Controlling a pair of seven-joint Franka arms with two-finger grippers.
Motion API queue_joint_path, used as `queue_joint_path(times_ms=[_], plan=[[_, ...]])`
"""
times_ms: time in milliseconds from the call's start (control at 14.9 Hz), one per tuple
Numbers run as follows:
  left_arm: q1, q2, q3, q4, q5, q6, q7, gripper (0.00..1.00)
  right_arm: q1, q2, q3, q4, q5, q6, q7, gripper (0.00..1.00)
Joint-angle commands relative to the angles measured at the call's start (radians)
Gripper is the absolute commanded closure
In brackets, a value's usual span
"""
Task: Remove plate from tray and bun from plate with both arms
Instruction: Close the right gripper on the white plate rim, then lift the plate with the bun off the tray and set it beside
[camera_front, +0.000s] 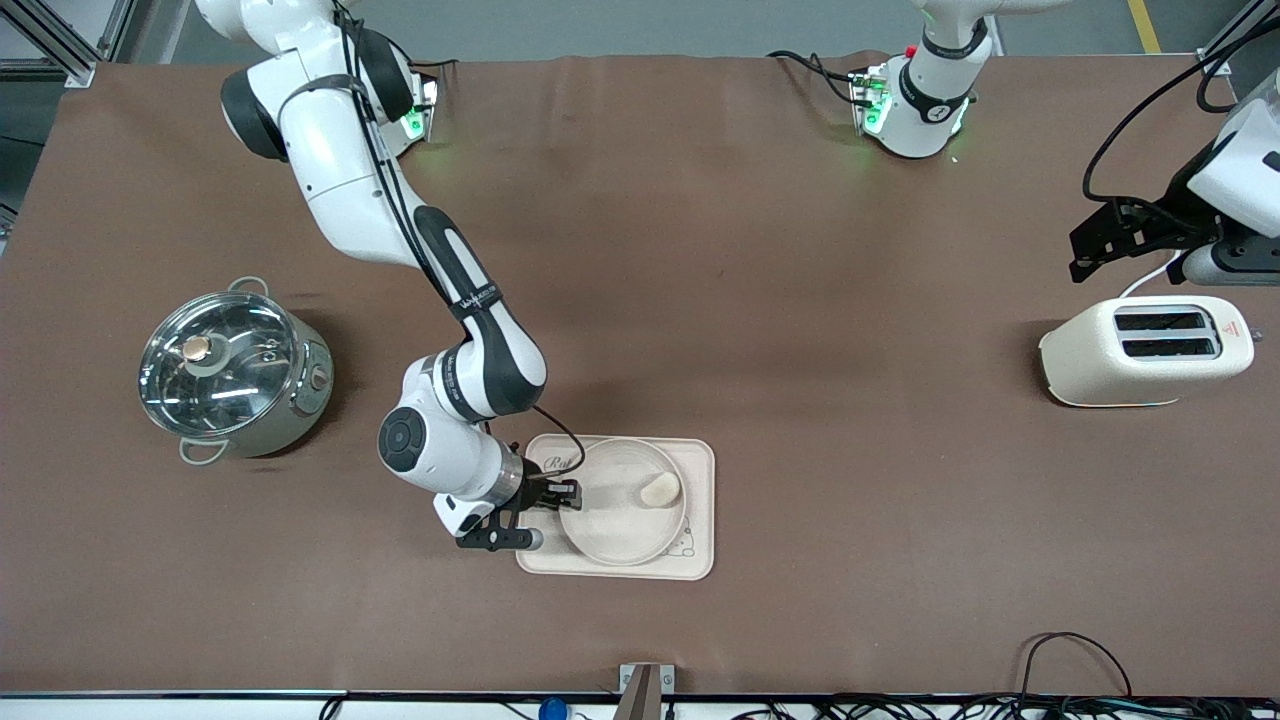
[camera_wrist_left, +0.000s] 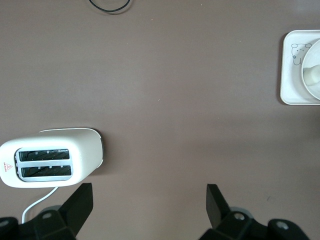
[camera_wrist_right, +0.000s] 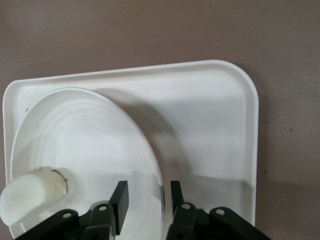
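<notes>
1. Plate sits on the tray with the bun lying on it, toward the left arm's end

2. Right claw is down at the plate's rim, fingers either side of the edge with a gap showing, nothing pinched yet

3. Left claw hangs wide open and empty over bare worktop near the toaster, just waiting

4. Looks like the plate-grab step; next it'd need to pinch firmly and lift level so the bun doesn't roll off
</notes>
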Motion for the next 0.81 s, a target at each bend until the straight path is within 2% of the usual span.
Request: queue_joint_path(times_ms=[0,337,538,740], plan=[[0.005,0.007,-0.002,0.018,-0.003,-0.014,0.009,0.00,-0.004,0.017,0.007,0.024,0.015,-0.006,0.002,0.68],[0.005,0.007,-0.002,0.018,-0.003,-0.016,0.011,0.00,-0.010,0.024,0.006,0.018,0.008,-0.009,-0.042,0.74],[0.005,0.007,-0.002,0.018,-0.003,-0.016,0.011,0.00,-0.012,0.024,0.006,0.019,0.006,-0.012,-0.042,0.86],[0.006,0.007,-0.002,0.018,-0.003,-0.016,0.011,0.00,-0.012,0.022,0.006,0.018,0.006,-0.014,-0.042,0.91]])
